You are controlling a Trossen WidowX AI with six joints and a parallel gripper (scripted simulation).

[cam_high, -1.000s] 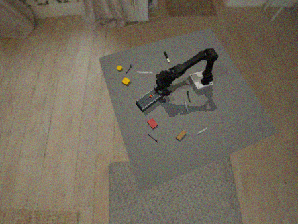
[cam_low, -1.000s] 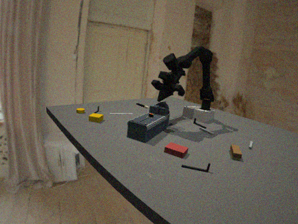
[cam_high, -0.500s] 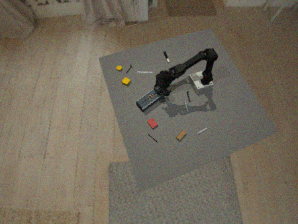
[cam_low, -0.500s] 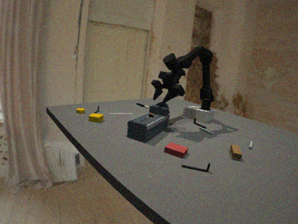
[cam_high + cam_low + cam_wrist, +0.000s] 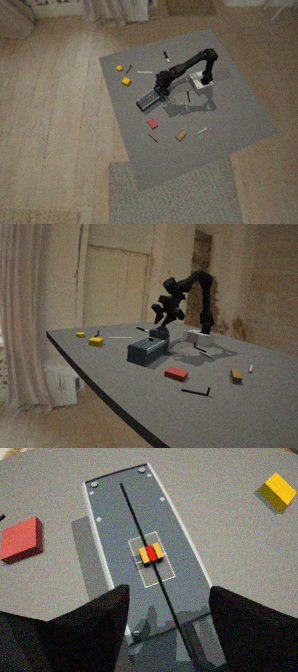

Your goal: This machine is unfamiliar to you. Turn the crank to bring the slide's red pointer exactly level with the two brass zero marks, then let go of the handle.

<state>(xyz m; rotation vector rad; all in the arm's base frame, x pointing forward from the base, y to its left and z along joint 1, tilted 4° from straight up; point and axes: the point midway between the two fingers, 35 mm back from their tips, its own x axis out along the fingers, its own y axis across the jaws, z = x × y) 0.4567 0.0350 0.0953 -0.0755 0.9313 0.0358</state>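
A big gray table [image 5: 215,142] [image 5: 126,373] [image 5: 50,490] stands in a room with a pale wooden floor [image 5: 66,139] [image 5: 43,431]. Its top is flat, and the arm makes a dark shadow on it. A speckled gray rug [image 5: 172,202] lies on the floor by one end of the table. Long pinkish curtains [image 5: 100,11] [image 5: 28,307] hang at one side of the room, and the wall by them has a tall tan panel [image 5: 114,290].

The blue-gray slide machine [image 5: 144,103] [image 5: 140,354] [image 5: 122,523] sits on the table, in front of the black arm. On its top, the red pointer [image 5: 151,553] is between the two brass zero marks [image 5: 144,555]. They look about level, but the picture is too grainy to say exactly.

The gripper [image 5: 161,93] [image 5: 159,324] [image 5: 170,593] is over the arm's end of the machine, with its two fingers spread apart. The crank handle is too hard to pick out.

A red block [image 5: 152,123] [image 5: 176,374] [image 5: 22,541] lies near one long side of the machine. A yellow block [image 5: 126,81] [image 5: 96,342] [image 5: 277,492] lies off the other side.
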